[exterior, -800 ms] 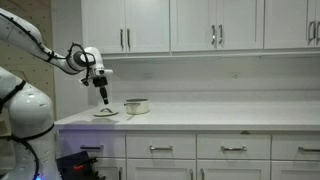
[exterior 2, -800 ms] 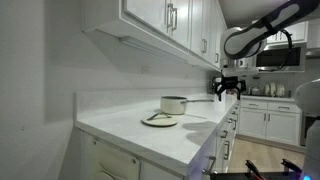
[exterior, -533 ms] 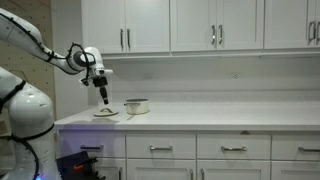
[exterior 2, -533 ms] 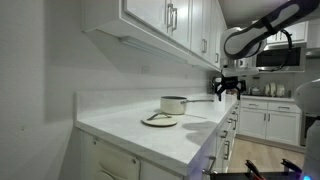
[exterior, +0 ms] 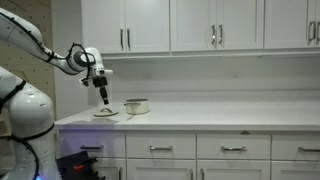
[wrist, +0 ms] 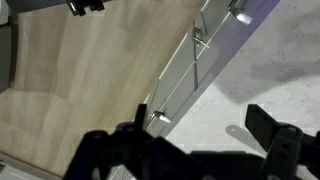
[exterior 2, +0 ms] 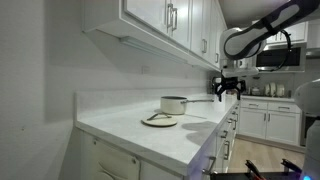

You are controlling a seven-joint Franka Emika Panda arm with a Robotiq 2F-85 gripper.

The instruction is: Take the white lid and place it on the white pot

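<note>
The white pot (exterior: pixel 137 105) stands on the counter near the back wall; it also shows in an exterior view (exterior 2: pixel 174 104). The white lid (exterior: pixel 104 114) lies flat on the counter just beside the pot, nearer the counter's end, and shows in an exterior view (exterior 2: pixel 160 119). My gripper (exterior: pixel 101 98) hangs in the air above the counter's front edge, pointing down, clear of the lid; it also shows in an exterior view (exterior 2: pixel 228 89). In the wrist view the two dark fingers (wrist: pixel 200 140) stand apart with nothing between them. The lid doesn't show in the wrist view, but part of the pot's handle does.
The white counter (exterior: pixel 200 118) runs along the wall under upper cabinets (exterior: pixel 190 25). Drawers with handles (exterior: pixel 160 149) sit below. The wrist view shows the counter's edge, cabinet fronts (wrist: pixel 190 60) and the wood floor (wrist: pixel 80 70).
</note>
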